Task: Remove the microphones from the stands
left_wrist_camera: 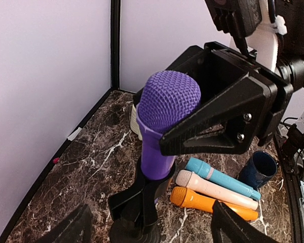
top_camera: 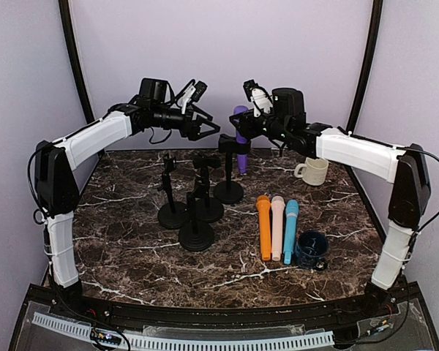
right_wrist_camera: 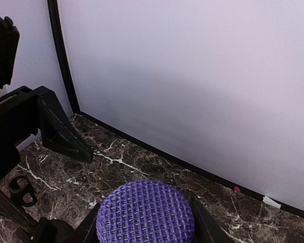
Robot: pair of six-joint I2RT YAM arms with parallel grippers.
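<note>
Our right gripper (right_wrist_camera: 146, 225) clamps the mesh head of the purple microphone (left_wrist_camera: 167, 101), which stands upright in the clip of the stand (left_wrist_camera: 142, 195). Gripping that rounded head, we could slip off it. We could also tip the stand, since our open left gripper (top_camera: 211, 131) beside the stand braces nothing.

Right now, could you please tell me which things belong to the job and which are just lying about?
Job: purple microphone, stand, right claw around the microphone head.
Lying about: three empty stands, orange microphone, pink microphone, blue microphone, cream mug, dark blue cup.
</note>
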